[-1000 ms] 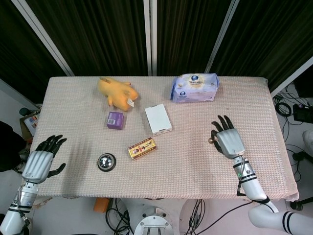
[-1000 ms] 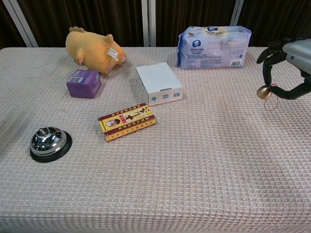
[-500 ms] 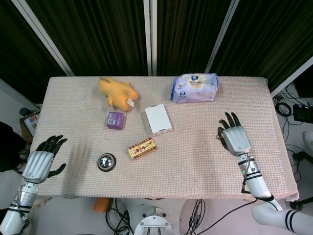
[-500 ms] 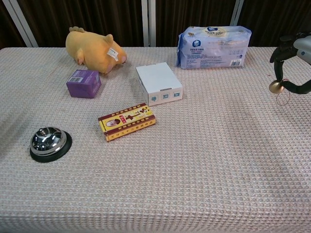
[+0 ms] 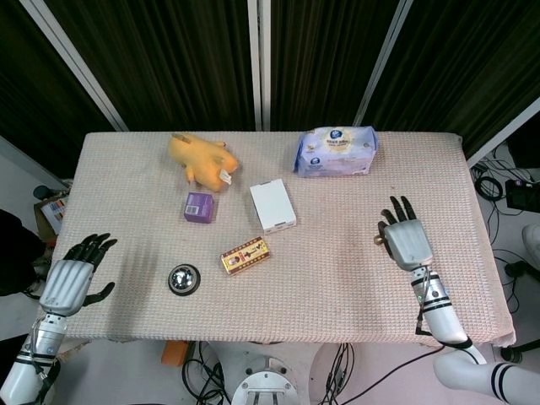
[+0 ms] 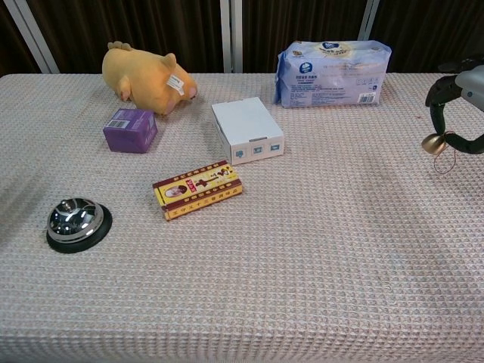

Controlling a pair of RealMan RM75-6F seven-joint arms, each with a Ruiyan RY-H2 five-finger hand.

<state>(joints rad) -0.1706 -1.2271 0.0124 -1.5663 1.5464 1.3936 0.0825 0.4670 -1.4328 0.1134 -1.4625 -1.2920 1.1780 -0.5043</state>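
Note:
My right hand [image 5: 407,240] hovers over the right side of the table [image 5: 337,278] and pinches a small gold bell [image 6: 433,144] between thumb and a finger; a thin loop dangles below the bell. In the chest view only part of the right hand [image 6: 460,91] shows at the right edge. The small gold bell [image 5: 379,240] peeks out at the hand's left side in the head view. My left hand [image 5: 72,278] hangs by the table's left front corner, fingers spread, holding nothing. A silver call bell [image 5: 183,279] is the thing nearest to it.
A yellow plush toy [image 6: 147,76], purple box [image 6: 130,129], white box [image 6: 247,129] and red-and-yellow box [image 6: 197,188] lie left of centre. A blue tissue pack [image 6: 332,73] lies at the back. The silver call bell [image 6: 75,219] sits front left.
My right hand has carried the small gold bell to the right and slightly down toward the table. The left hand has not moved.

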